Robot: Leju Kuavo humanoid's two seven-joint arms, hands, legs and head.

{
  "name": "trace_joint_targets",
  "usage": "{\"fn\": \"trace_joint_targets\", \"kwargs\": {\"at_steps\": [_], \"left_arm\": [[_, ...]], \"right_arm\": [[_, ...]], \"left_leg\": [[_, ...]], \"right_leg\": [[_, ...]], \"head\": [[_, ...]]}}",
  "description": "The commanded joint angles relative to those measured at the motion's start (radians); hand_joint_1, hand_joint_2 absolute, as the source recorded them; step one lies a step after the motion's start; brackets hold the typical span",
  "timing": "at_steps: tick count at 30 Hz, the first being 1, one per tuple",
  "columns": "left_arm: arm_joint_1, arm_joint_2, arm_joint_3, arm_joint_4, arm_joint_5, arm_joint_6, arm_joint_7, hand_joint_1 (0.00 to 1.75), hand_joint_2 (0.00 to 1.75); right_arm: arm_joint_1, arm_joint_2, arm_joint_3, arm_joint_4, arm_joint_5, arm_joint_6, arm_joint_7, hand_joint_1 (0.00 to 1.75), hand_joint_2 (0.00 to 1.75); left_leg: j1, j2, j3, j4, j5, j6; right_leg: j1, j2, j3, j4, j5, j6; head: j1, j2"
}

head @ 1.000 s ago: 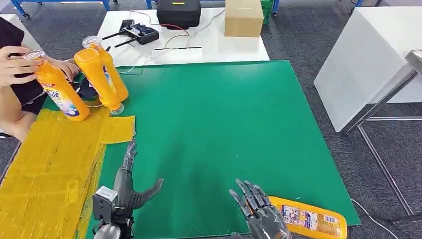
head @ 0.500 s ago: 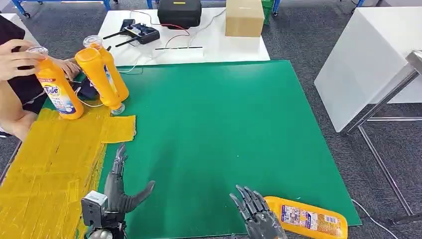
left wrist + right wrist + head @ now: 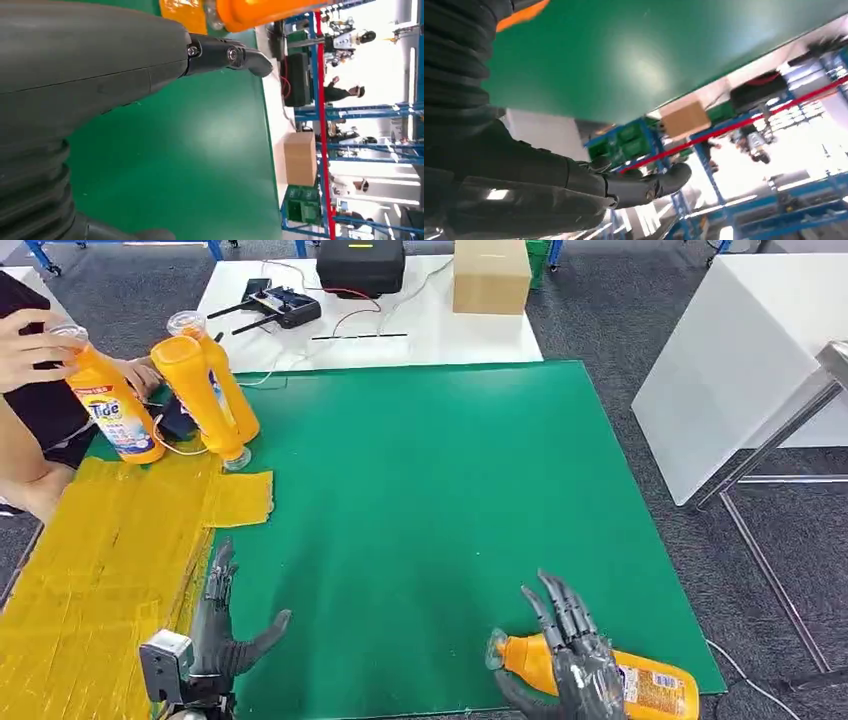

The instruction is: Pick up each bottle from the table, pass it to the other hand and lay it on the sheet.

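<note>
An orange bottle (image 3: pixel 655 692) lies on its side at the near right corner of the green mat (image 3: pixel 430 490), cap pointing left. My right hand (image 3: pixel 572 665) lies across its neck end, fingers straight and spread, thumb below the cap, not closed around it. In the right wrist view a strip of the orange bottle (image 3: pixel 521 14) shows beside that hand. My left hand (image 3: pixel 218 632) is open and holds nothing, at the border of the yellow sheet (image 3: pixel 90 570) and the mat. Its thumb (image 3: pixel 227 52) shows in the left wrist view.
Two orange bottles (image 3: pixel 205 390) stand, one cap-down and one cap-up, at the mat's far left corner. A person's hand (image 3: pixel 30 350) holds a third bottle (image 3: pixel 112 408) on the sheet's far end. A white table (image 3: pixel 400 330) with a cardboard box (image 3: pixel 490 275) stands behind; another white table (image 3: pixel 740 360) stands to the right.
My right hand has moved right, from beside the lying bottle to across its neck. My left hand has drawn back and left. The person has shifted their bottle a little further away.
</note>
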Motion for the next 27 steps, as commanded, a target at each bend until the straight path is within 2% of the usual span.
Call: {"fn": "trace_joint_targets", "kwargs": {"at_steps": [1, 2, 5, 9, 12, 13, 18, 20, 22, 24, 25, 27], "left_arm": [[-0.02, -0.02, 0.068, 0.085, -0.011, -0.006, 0.008, 0.0, 1.75], [-0.029, -0.021, 0.072, 0.104, -0.012, -0.008, 0.008, 0.0, 1.75], [-0.059, -0.024, 0.08, 0.151, -0.004, -0.019, 0.006, 0.0, 1.75], [-0.078, -0.027, 0.11, 0.162, 0.023, -0.025, -0.001, 0.0, 1.75], [-0.103, -0.021, 0.124, 0.179, 0.026, -0.032, 0.004, 0.0, 1.75], [-0.11, -0.021, 0.126, 0.186, 0.03, -0.036, 0.004, 0.0, 1.75], [-0.126, -0.014, 0.124, 0.212, 0.041, -0.037, 0.004, 0.0, 1.75], [-0.126, -0.014, 0.124, 0.212, 0.041, -0.037, 0.004, 0.0, 1.75], [-0.123, -0.014, 0.123, 0.208, 0.042, -0.036, 0.005, 0.0, 1.75], [-0.122, -0.013, 0.122, 0.208, 0.042, -0.036, 0.005, 0.0, 1.75], [-0.122, -0.013, 0.122, 0.208, 0.042, -0.036, 0.005, 0.0, 1.75], [-0.122, -0.008, 0.119, 0.211, 0.05, -0.035, 0.004, 0.0, 1.75]], "right_arm": [[0.04, 0.218, -0.307, 0.032, -0.058, 0.037, -0.14, 0.0, 1.75], [0.034, 0.245, -0.346, 0.035, -0.079, 0.064, -0.18, 0.0, 1.75], [0.02, 0.304, -0.418, 0.035, -0.076, 0.153, -0.266, 0.0, 1.75], [0.028, 0.275, -0.367, 0.055, -0.027, 0.242, -0.267, 0.0, 1.75], [0.053, 0.175, -0.238, 0.05, -0.039, 0.312, -0.216, 0.0, 1.75], [0.067, 0.133, -0.18, 0.043, -0.047, 0.32, -0.196, 0.0, 1.75], [0.087, -0.133, 0.121, -0.053, -0.032, 0.197, 0.049, 0.0, 1.75], [0.087, -0.133, 0.121, -0.053, -0.032, 0.197, 0.049, 0.0, 1.75], [0.067, -0.156, 0.146, -0.053, -0.042, 0.179, 0.074, 0.0, 1.75], [0.056, -0.163, 0.158, -0.049, -0.047, 0.171, 0.084, 0.0, 1.75], [0.056, -0.163, 0.158, -0.049, -0.047, 0.171, 0.084, 0.0, 1.75], [0.051, -0.199, 0.197, -0.065, -0.063, 0.156, 0.098, 0.0, 1.75]], "left_leg": [[0.002, -0.001, 0.006, -0.001, -0.002, -0.003], [0.001, 0.001, 0.003, -0.001, 0.0, -0.001], [0.001, 0.0, 0.005, -0.002, -0.001, -0.002], [0.001, -0.002, 0.005, -0.002, 0.0, -0.002], [0.001, -0.001, 0.003, -0.001, 0.0, -0.001], [0.003, -0.001, 0.007, -0.002, -0.002, -0.003], [0.001, 0.001, 0.004, 0.0, -0.002, -0.001], [0.002, 0.002, 0.006, 0.0, -0.004, -0.002], [0.0, 0.0, 0.001, 0.0, -0.001, -0.001], [0.001, 0.0, 0.005, -0.001, -0.002, -0.002], [-0.001, 0.001, 0.002, -0.001, -0.001, -0.001], [0.001, 0.001, 0.005, -0.001, -0.002, -0.002]], "right_leg": [[0.002, -0.002, 0.007, -0.002, -0.002, -0.001], [0.0, 0.0, 0.003, -0.001, 0.0, -0.001], [0.001, -0.001, 0.005, -0.002, 0.0, -0.001], [0.002, -0.003, 0.006, -0.002, -0.001, -0.001], [0.001, -0.001, 0.004, -0.002, 0.0, -0.001], [0.003, -0.002, 0.009, -0.003, -0.002, -0.002], [0.001, 0.0, 0.004, -0.001, -0.001, 0.0], [0.002, 0.001, 0.007, -0.001, -0.002, 0.0], [0.0, 0.0, 0.002, -0.001, 0.0, 0.0], [0.001, -0.001, 0.006, -0.002, -0.002, -0.001], [-0.001, 0.0, 0.002, -0.001, 0.0, 0.0], [0.001, 0.0, 0.006, -0.002, -0.001, -0.001]], "head": [[-0.001, 0.0], [0.0, 0.0], [-0.001, 0.0], [0.0, 0.0], [-0.001, 0.0], [0.0, 0.0], [0.0, 0.0], [0.0, 0.0], [0.0, 0.0], [0.0, 0.0], [0.0, 0.0], [-0.001, 0.0]]}}
